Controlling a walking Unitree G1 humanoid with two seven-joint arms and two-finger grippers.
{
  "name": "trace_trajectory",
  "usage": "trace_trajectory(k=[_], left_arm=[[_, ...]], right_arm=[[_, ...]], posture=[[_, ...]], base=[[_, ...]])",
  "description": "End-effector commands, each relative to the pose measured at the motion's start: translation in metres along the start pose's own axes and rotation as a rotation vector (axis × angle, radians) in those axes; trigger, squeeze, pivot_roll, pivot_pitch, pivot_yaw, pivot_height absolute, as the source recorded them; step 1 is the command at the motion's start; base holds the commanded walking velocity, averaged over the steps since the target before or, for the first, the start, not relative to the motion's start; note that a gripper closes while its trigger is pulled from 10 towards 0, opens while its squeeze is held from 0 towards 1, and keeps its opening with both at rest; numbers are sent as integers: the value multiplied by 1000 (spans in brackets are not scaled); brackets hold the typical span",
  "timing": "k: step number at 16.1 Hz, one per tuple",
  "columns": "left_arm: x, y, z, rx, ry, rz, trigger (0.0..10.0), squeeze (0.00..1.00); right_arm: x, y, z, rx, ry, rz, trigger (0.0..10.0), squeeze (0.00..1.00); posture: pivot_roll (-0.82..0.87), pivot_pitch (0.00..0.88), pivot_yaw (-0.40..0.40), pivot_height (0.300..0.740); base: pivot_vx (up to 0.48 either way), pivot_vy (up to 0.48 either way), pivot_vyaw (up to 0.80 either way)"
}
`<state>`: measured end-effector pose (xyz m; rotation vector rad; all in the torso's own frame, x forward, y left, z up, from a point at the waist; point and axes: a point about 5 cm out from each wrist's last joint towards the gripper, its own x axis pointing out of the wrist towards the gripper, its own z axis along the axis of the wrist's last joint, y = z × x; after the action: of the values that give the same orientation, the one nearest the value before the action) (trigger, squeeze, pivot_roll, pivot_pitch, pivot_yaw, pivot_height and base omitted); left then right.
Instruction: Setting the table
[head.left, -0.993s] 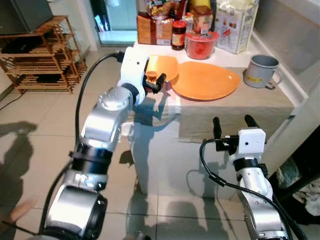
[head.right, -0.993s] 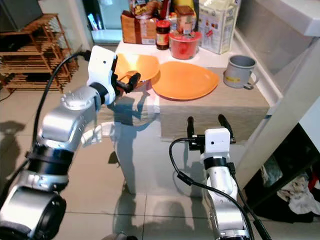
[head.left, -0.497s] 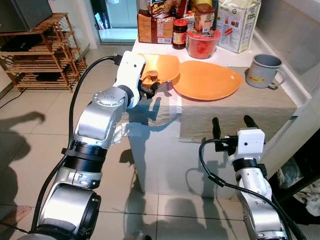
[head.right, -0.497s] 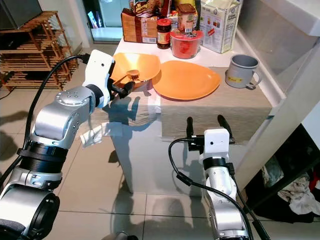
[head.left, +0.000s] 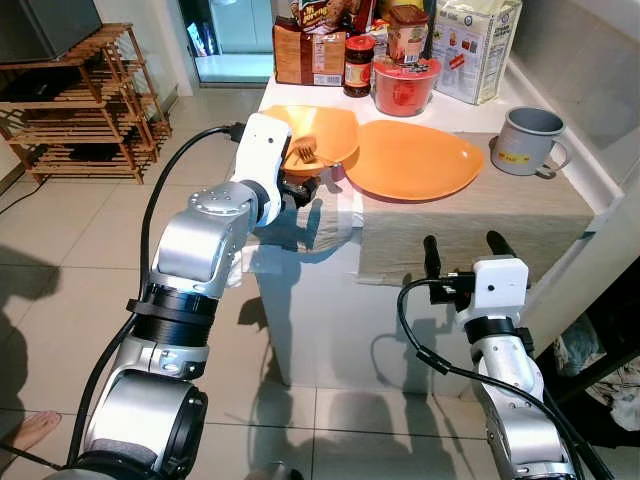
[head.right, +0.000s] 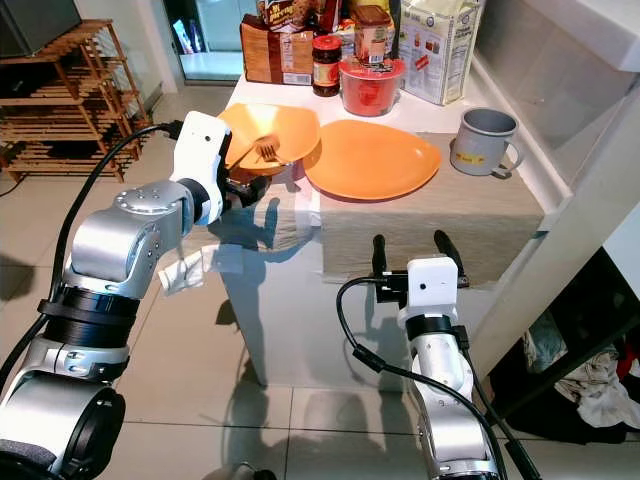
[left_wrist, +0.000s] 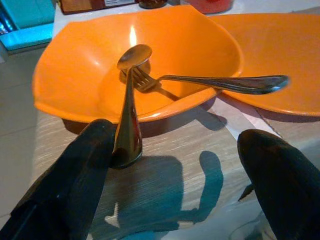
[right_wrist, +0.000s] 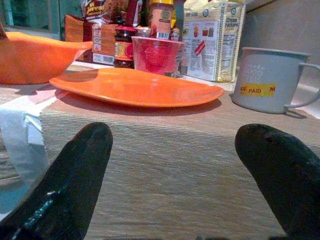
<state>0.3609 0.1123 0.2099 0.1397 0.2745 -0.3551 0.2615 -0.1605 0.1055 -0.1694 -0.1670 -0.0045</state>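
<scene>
Two utensils sit in the orange bowl (left_wrist: 150, 60): a spoon (left_wrist: 129, 115) whose handle leans out over the bowl's near rim and sticks out in the air above the table runner (head.left: 480, 215), and a fork (left_wrist: 210, 82) whose tines lie in the bowl beside the spoon's head while its handle reaches out over the rim toward the orange plate (head.left: 415, 160). The bowl stands at the corner of the white counter (head.left: 300, 300), just beside the plate. The left gripper (left_wrist: 180, 165) hovers just in front of the bowl, its fingers spread wide apart and holding nothing; one finger (left_wrist: 75, 170) is close against the free end of the spoon handle, though contact cannot be made out. The right gripper (head.left: 463, 245) waits in front of the counter's edge, below the plate, its fingers likewise apart and empty. Beyond the plate, a grey mug (head.left: 527, 140) stands on the runner, and a red tub (head.left: 403, 85), a jar (head.left: 357, 65) and food packages (head.left: 475, 50) crowd the back of the counter. Beside the counter, a wooden rack (head.left: 85, 110) stands on the tiled floor (head.left: 60, 260).
</scene>
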Motion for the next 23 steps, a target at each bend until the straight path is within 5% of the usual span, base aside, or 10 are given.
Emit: trace_trajectory(k=[1,11,23], left_arm=[[0,3,1,-19,2,13,10000,0],[-2,7,11,19,-67,75,10000,0],[2,7,1,-5,-9,84,10000,0]], right_arm=[[-1,0,2,-3,2,2,10000,0],[-2,0,1,-8,11,9,10000,0],[-1,-1,1,-12,20,12,10000,0]], posture=[[9,17,60,740],[8,29,54,740],[5,33,50,740]], base=[[0,0,0],[0,0,0],[0,0,0]])
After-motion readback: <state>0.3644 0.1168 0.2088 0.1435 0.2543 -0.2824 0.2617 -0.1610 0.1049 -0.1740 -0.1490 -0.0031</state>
